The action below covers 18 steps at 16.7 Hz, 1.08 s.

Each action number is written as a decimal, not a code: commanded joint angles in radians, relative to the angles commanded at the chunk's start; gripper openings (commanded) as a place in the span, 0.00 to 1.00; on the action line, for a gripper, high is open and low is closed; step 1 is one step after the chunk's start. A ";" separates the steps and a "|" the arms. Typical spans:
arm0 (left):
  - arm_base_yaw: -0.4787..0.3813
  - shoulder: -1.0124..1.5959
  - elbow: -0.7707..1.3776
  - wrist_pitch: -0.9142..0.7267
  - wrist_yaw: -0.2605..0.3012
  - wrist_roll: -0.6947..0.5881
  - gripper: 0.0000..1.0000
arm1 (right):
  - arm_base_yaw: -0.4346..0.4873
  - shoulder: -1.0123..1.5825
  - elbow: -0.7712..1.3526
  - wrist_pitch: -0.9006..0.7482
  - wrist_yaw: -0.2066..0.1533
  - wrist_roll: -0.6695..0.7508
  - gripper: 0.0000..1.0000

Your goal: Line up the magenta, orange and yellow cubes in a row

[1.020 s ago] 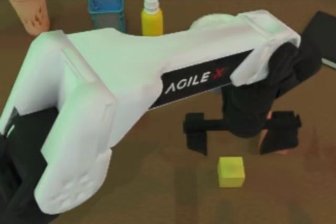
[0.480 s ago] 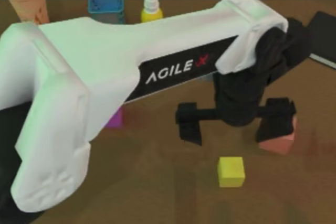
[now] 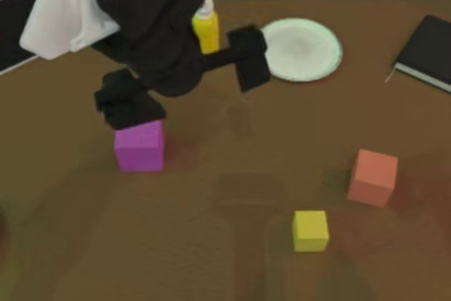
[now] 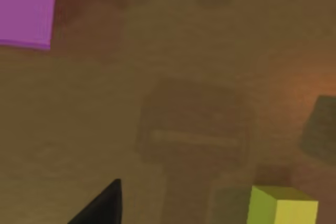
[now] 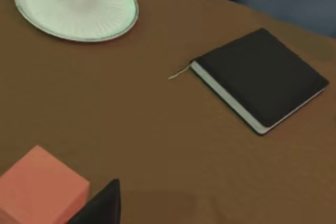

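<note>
The magenta cube (image 3: 139,146) sits on the table at the left. At the right stands the orange cube (image 3: 373,176), with the small yellow cube (image 3: 311,230) nearer the front between them. My left gripper (image 3: 187,86) hangs open above the table's far left, one finger (image 3: 130,107) just over the magenta cube's far edge, holding nothing. The left wrist view shows the magenta cube (image 4: 26,9) and the yellow cube (image 4: 283,205). My right gripper (image 5: 149,216) is out of the top view; its one visible fingertip (image 5: 102,208) is beside the orange cube (image 5: 39,187), spread wide.
A white paper plate (image 3: 301,48) lies at the back centre and a black notebook (image 3: 426,51) at the back right. A yellow squeeze bottle (image 3: 206,29) stands at the back, partly behind the left arm.
My left arm has swung from over the orange cube at the right back to the far left, above the magenta cube. The orange cube stays on the table, now uncovered.
</note>
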 joint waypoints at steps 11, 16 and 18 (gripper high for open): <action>0.492 -1.172 -1.052 0.594 0.016 0.500 1.00 | 0.173 1.018 0.665 -0.514 0.001 -0.432 1.00; 0.629 -1.513 -1.341 0.812 0.029 0.728 1.00 | 0.229 1.297 0.887 -0.667 0.000 -0.569 1.00; 0.663 -1.604 -1.407 0.873 0.034 0.792 1.00 | 0.243 1.369 0.946 -0.703 0.000 -0.604 1.00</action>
